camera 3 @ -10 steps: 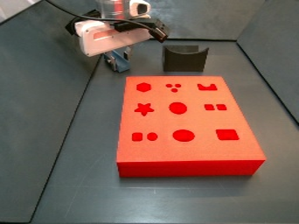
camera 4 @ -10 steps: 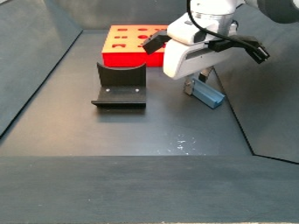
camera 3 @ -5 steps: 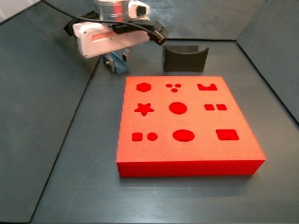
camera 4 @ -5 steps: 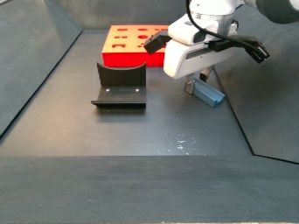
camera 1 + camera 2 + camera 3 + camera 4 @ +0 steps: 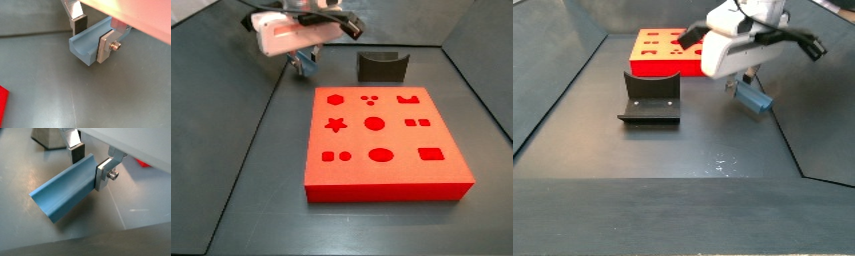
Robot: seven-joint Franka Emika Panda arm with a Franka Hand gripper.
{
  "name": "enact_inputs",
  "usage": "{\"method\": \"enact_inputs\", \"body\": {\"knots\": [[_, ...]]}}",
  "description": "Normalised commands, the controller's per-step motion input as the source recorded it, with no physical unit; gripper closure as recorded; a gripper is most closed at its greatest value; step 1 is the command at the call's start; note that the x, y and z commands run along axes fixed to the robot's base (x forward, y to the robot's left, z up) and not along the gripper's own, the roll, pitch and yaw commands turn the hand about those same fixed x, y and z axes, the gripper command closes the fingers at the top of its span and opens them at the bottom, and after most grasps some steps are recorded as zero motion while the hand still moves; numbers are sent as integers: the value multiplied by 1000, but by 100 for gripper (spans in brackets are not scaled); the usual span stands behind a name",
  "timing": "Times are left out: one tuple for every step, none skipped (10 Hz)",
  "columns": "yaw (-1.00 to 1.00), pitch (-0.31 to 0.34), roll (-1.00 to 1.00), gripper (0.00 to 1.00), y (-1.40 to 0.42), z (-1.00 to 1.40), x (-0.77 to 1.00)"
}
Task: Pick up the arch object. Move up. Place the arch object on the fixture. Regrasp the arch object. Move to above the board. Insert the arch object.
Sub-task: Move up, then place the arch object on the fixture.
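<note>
In both wrist views my gripper (image 5: 91, 37) pinches the arch object (image 5: 87, 43) across its width, one dark pad on each long side; my hand's body cuts off the fingers' upper parts. A sliver of the red board (image 5: 3, 106) shows at the frame edge. In a wrist view the arch object (image 5: 63, 192) juts past my fingers (image 5: 103, 173), its open channel end clear.

In a side view my gripper (image 5: 299, 64) hangs beyond the board's (image 5: 378, 140) far corner, beside the fixture (image 5: 381, 67); the piece is barely discernible. In a side view the arch object (image 5: 754, 98) hangs tilted off the floor, fixture (image 5: 649, 98) well apart.
</note>
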Motion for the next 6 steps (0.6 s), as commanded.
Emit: {"method": "enact_inputs", "body": {"knots": [[-14,57,34,100,12,350,-16],[-16,56,40,100,13,259,-16],[0,0,0,100,0,1000,0],[0,-2,5,100,0,1000,3],[-4,15,15,100,3,1000,-9],[-6,16,21,100,6,1000,-11]]}}
